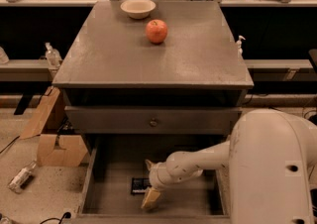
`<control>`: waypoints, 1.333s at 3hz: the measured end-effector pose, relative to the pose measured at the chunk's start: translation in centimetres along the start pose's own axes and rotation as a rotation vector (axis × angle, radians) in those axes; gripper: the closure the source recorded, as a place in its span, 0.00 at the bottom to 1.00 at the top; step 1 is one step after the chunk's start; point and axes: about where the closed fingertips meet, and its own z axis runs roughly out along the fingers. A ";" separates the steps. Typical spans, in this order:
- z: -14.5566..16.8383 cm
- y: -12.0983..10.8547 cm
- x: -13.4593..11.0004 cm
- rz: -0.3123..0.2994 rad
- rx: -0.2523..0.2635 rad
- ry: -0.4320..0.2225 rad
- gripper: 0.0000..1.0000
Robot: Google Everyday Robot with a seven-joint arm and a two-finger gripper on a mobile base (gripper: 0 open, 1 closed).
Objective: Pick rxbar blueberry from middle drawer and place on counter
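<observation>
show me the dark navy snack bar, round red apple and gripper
dark navy snack bar (139, 186): camera view, middle of its wrapper
round red apple (156, 31): camera view, centre of its skin
gripper (148, 182): camera view, between its open fingertips, inside the grey drawer (193, 198)

The arm (198, 161) is a smooth, off-white rounded tube that swells into a broad pale shell (272, 158), marked on its side by two small dark holes (292, 168). Its tool (150, 183), low beneath the front edge of the desk (124, 59), has a ringed white collar and two tan, wedge-shaped fingers (151, 199) set apart.
</observation>
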 end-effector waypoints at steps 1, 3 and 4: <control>1.5 1.7 0.6 -0.032 -0.048 0.044 0.15; 1.8 2.9 0.0 -0.034 -0.082 0.033 0.60; 1.1 2.8 -0.5 -0.034 -0.082 0.033 0.85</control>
